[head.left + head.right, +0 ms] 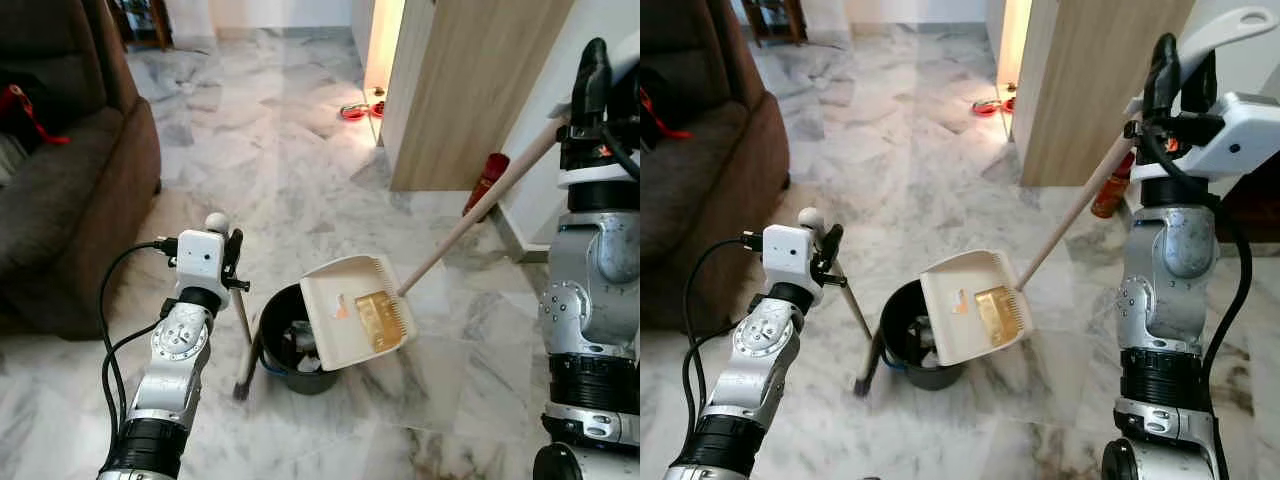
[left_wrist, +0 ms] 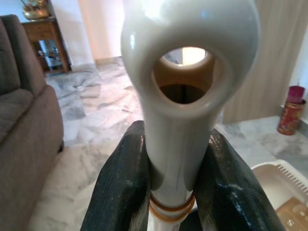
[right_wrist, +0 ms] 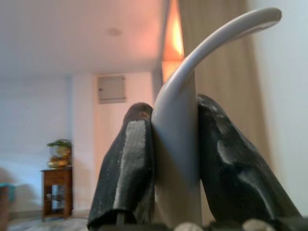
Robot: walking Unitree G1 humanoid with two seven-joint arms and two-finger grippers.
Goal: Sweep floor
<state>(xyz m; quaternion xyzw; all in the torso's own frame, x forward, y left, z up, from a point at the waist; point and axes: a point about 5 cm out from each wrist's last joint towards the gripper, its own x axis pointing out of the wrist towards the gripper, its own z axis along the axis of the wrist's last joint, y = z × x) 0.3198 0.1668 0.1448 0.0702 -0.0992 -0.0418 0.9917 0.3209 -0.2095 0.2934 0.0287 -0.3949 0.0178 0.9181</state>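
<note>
While clamped in the right pincer [image 3: 173,159], dustpan [image 1: 352,308] tilted over bin [image 1: 290,345] on marble floor [image 1: 270,140], handle slanting up to pincer. Left pincer [image 2: 175,187] shut round broom [image 1: 241,330] top, bristle end beside bin.

The dustpan [image 1: 345,310] hides part of the bin [image 1: 285,345]; the bin's contents are too small to tell. The sofa [image 1: 60,170] is cut off.
</note>
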